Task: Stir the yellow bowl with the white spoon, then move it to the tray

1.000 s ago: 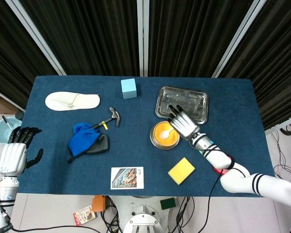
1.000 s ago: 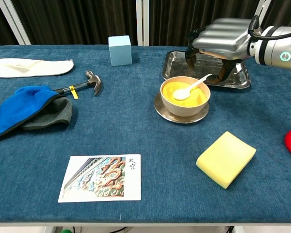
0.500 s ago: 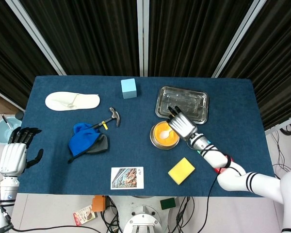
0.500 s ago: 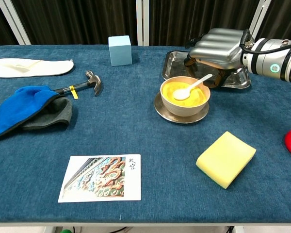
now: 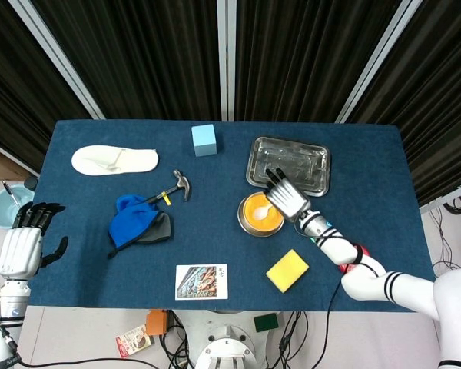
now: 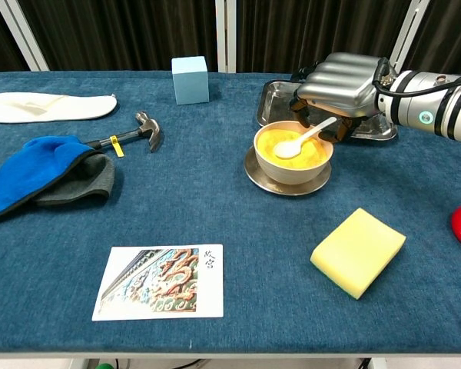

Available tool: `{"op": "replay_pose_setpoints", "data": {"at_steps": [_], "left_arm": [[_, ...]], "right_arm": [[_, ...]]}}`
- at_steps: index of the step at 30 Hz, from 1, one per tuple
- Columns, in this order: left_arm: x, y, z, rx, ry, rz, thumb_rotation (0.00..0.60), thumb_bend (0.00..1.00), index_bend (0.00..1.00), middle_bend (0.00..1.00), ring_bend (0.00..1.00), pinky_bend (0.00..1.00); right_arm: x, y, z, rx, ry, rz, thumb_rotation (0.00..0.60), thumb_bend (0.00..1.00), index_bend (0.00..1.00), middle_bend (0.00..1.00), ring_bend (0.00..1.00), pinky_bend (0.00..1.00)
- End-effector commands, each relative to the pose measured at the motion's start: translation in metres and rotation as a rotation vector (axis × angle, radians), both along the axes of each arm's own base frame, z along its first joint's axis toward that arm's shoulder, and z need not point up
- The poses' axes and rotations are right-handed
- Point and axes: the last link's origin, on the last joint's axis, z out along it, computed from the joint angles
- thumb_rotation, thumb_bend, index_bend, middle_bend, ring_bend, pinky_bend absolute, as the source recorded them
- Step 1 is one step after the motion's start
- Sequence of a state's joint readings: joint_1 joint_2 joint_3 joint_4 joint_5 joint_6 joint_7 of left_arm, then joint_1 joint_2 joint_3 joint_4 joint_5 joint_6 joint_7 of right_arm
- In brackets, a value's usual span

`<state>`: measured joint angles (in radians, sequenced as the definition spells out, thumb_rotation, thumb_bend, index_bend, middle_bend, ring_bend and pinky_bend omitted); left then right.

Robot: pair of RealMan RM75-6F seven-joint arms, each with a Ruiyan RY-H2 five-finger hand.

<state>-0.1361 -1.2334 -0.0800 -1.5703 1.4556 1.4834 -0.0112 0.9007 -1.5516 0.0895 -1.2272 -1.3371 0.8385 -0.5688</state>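
The right hand (image 6: 339, 81) hangs palm-down over the far rim of the yellow bowl (image 6: 292, 151), fingers curled down around the handle end of the white spoon (image 6: 306, 137); whether they actually pinch the handle I cannot tell, since the metal back of the hand hides the contact; the head view shows the same hand (image 5: 286, 197) covering the bowl's far right edge. The left hand (image 5: 23, 244) hangs off the near left corner of the blue surface (image 6: 215, 207), fingers extended and apart, holding nothing.

The yellow bowl sits on its round metal saucer (image 6: 288, 181), just in front of the rectangular steel tray (image 6: 270, 104); the spoon's scoop lies inside the bowl on the yellow interior, the handle slanting up toward the right hand; nothing can be made out in the visible part of the tray.

Compared with a second ago, the right hand has dropped lower and slid left toward the bowl; then it stood higher over the tray with fingers dangling, now it sits right at the spoon handle; bowl, saucer and spoon lie where they were.

Around them: a yellow rectangular sponge (image 6: 358, 251) near the front, a picture postcard (image 6: 160, 281), a blue and grey cloth cap (image 6: 50, 173), a small claw hammer (image 6: 132, 134), a pale blue cube (image 6: 190, 79), a white flat insole (image 6: 48, 106).
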Motion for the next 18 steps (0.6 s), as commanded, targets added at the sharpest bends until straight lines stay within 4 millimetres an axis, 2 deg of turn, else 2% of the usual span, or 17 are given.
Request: {"op": "replay_pose_setpoints", "data": {"at_steps": [1, 9, 18], "left_arm": [[-0.0002, -0.0001, 0.0002, 0.001, 0.001, 0.001, 0.6, 0.35, 0.23, 0.19, 0.14, 0.09], [-0.0006, -0.0003, 0.0, 0.0, 0.002, 0.004, 0.6, 0.35, 0.23, 0.19, 0.14, 0.09], [-0.0021, -0.001, -0.0011, -0.003, 0.003, 0.008, 0.6, 0.35, 0.23, 0.19, 0.14, 0.09]], "right_arm": [[0.0005, -0.0008, -0.001, 0.001, -0.007, -0.001, 0.6, 0.39, 0.49, 0.34, 0.09, 0.19], [0.0001, -0.0031, -0.0032, 0.002, -0.008, -0.007, 0.6, 0.39, 0.53, 0.35, 0.09, 0.19], [0.0007, -0.0034, -0.0045, 0.008, -0.009, -0.011, 0.6, 0.45, 0.57, 0.35, 0.1, 0.19]]}}
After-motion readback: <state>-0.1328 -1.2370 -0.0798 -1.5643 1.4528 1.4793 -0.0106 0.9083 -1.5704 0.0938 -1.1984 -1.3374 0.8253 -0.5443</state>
